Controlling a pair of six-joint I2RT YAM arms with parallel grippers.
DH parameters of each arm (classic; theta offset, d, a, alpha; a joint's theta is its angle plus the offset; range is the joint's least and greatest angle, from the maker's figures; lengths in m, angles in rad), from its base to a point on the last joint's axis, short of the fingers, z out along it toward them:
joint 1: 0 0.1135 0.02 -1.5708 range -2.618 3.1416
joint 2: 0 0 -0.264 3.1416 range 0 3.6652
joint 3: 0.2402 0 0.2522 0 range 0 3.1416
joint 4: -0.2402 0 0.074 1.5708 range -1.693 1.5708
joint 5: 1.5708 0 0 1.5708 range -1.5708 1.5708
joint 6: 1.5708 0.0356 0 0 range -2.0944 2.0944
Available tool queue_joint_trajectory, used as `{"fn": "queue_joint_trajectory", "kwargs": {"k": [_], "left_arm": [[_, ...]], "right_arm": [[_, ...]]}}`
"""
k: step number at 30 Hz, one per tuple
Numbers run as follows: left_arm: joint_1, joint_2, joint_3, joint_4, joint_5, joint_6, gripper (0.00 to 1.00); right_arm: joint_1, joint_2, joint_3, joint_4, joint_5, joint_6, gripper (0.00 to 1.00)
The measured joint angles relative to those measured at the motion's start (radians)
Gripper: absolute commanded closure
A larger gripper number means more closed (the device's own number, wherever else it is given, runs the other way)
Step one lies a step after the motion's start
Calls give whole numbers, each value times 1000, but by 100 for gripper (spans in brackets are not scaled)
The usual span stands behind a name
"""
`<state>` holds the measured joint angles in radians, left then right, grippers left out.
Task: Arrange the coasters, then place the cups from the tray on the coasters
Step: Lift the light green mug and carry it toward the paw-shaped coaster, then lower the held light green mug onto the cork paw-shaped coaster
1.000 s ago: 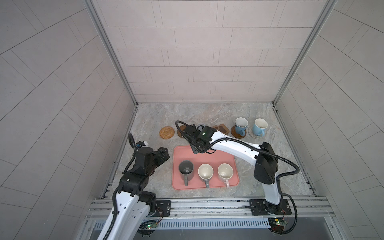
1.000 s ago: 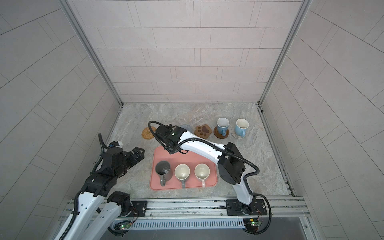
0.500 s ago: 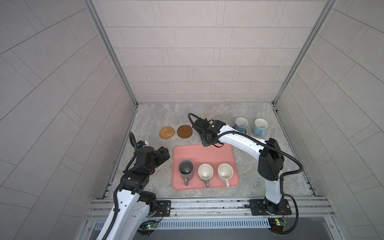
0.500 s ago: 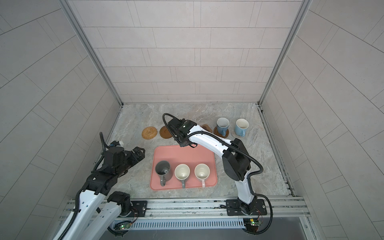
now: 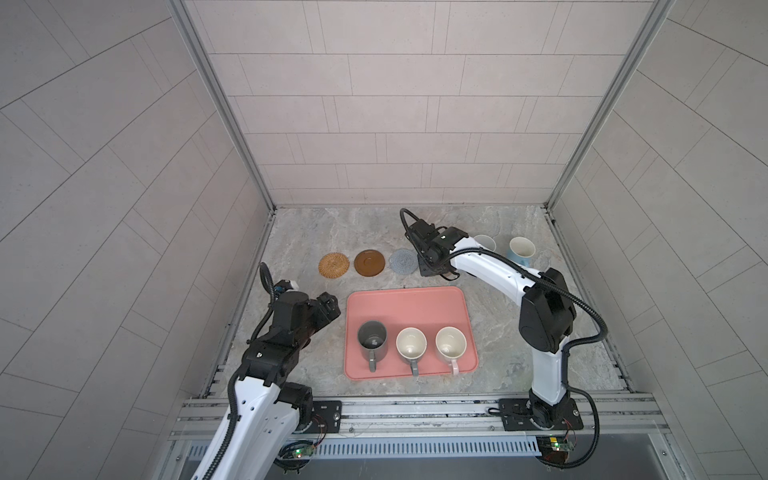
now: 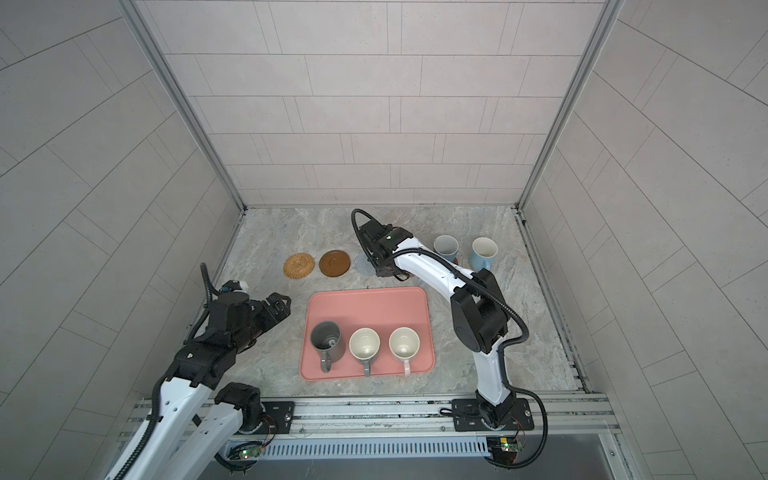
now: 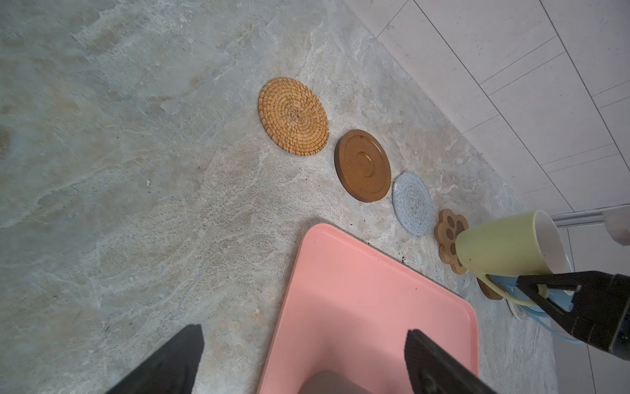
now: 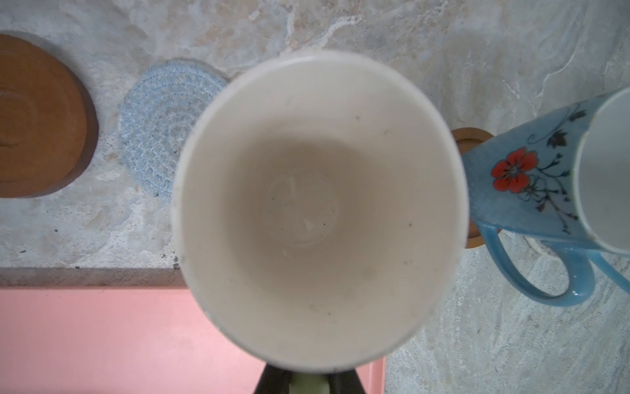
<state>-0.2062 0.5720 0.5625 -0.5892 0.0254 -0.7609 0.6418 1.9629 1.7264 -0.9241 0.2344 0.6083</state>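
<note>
The right fingers [image 7: 545, 290], clamped narrow on the handle of the light green mug [image 7: 504, 249], hold it rim-up over the brown paw coaster [image 7: 450, 232]. That coaster shows only partly under the mug's base, and contact between the two cannot be made out.

To one side of these fingers lies the blue-grey crochet coaster [image 7: 412, 203], and farther along the same row are the wooden disc [image 7: 363, 166] and the rattan mat [image 7: 293, 116], all three bare. Close on the other side stands a flowered blue mug [image 8: 518, 191] on its own coaster, with a second blue mug [image 5: 521, 249] past it.

The step in hand looks to be seating the green mug on the paw. It likely goes best with a straight, level descent that centres the base on the small, uneven shape. The fingers should let go only once the base sits flat. They should then back out along the handle's line, towards the pink tray [image 7: 341, 290], so the light coaster is not dragged. The blue mug's handle, near the fingers, is the thing to avoid.

The left fingers [image 5: 329, 304] are spread wide and empty above the counter [image 7: 136, 170], at the edge of the tray. The dark grey mug [image 5: 372, 338], grey-handled mug [image 5: 411, 345] and pink-handled mug [image 5: 451, 343] wait on the tray.
</note>
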Motion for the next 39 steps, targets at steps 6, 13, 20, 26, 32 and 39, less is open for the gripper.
{"fn": "queue_joint_trajectory", "kwargs": {"k": [6, 13, 20, 26, 32, 39], "left_arm": [[0, -17, 0, -7, 0, 2, 0], [0, -28, 0, -11, -1, 2, 0], [0, -32, 0, -16, -1, 2, 0], [0, -44, 0, -27, -4, 2, 0], [0, -46, 0, -34, -5, 2, 0], [0, -51, 2, -57, -9, 2, 0]], "right_arm": [[-48, 0, 0, 17, -21, -14, 90], [-92, 3, 2, 30, -40, -42, 90], [-112, 29, 14, 31, -54, -65, 90], [-119, 42, 14, 35, -69, -75, 91], [-126, 42, 14, 46, -75, -81, 91], [-138, 53, 14, 62, -87, -85, 91]]}}
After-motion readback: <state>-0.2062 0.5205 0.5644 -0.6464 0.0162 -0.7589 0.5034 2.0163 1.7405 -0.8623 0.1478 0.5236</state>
